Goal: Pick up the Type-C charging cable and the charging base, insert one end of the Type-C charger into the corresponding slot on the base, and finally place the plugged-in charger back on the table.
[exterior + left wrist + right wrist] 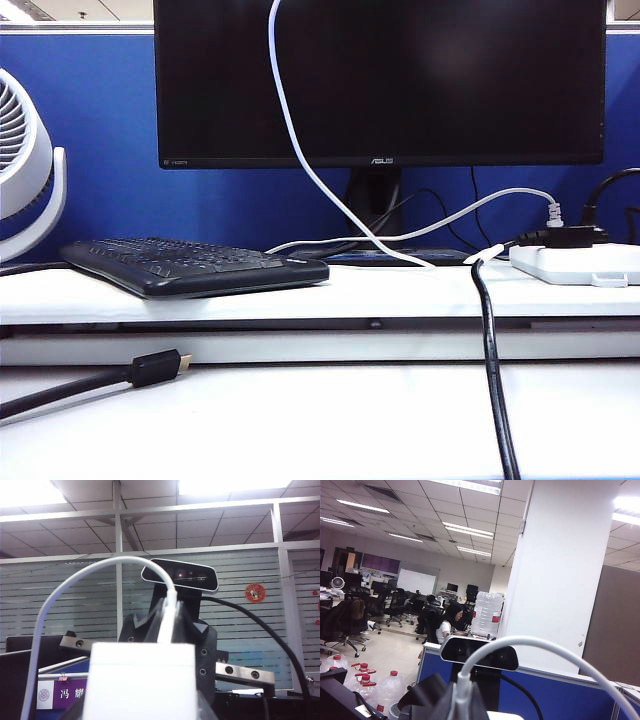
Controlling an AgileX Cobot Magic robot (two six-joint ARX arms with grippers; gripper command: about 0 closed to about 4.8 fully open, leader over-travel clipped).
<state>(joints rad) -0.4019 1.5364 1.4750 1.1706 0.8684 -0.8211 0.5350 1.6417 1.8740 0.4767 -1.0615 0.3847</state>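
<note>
Type-C charging cable, a long thin white flexible cord [290, 130], drops from above the exterior view across the black monitor screen [380, 80] and curves down to the white raised shelf [300, 295] beside the monitor's foot. Far left in that view stands a white round fan [25, 160], then a black keyboard [190, 265] tilted on the shelf. Below it a thick black cable with a gold-tipped plug [155, 368] lies on the wide white surface [330, 420]. Further right another black cable [492, 370] hangs over the shelf edge, and a flat white power strip [580, 262] sits at the far right with a ribbed white plug [552, 212] in it. Neither arm shows in this view.

In the left wrist view, the small white rectangular charging base [140, 680] fills the foreground, raised off the surface; the left claw [140, 715] gripping it is mostly hidden behind it. The white cord [75, 580] arches over and comes down just behind the base's top edge, where the right claw [170, 625] is closed on the cord's plug end.

The right wrist view shows the right claw's [462, 705] dark fingers [427, 695] pinched tight on the white plug, the cord [545, 647] looping away over it.
</note>
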